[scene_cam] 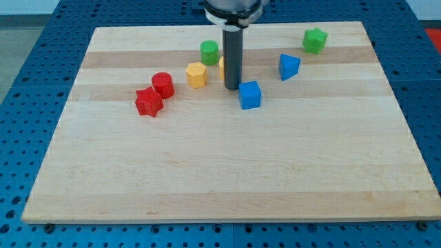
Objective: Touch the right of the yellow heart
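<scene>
A yellow block [222, 67], likely the yellow heart, shows only as a sliver at the left edge of my rod; the rest is hidden behind the rod. My tip [233, 87] rests on the wooden board [220, 172] just below and to the right of that sliver, seemingly touching it. A blue cube [250, 94] lies just right of the tip. A yellow hexagon block [196, 74] lies left of the rod.
A green cylinder [209, 52] sits up and left of the rod. A blue triangular block [289, 67] lies to the right, a green star-like block [315, 40] at top right. A red cylinder [162, 84] and red star [149, 102] lie at left.
</scene>
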Action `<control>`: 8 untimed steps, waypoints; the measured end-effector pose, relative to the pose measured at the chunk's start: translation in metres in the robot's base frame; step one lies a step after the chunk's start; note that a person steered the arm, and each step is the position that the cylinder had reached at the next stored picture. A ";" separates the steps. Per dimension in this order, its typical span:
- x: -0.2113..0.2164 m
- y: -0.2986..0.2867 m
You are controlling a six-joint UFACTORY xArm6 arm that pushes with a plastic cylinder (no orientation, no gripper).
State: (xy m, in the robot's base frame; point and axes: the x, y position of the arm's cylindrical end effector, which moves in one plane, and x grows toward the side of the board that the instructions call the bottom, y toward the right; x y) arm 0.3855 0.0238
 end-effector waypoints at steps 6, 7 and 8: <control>-0.026 0.036; -0.027 0.022; -0.027 0.022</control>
State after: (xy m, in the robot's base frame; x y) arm 0.3583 0.0455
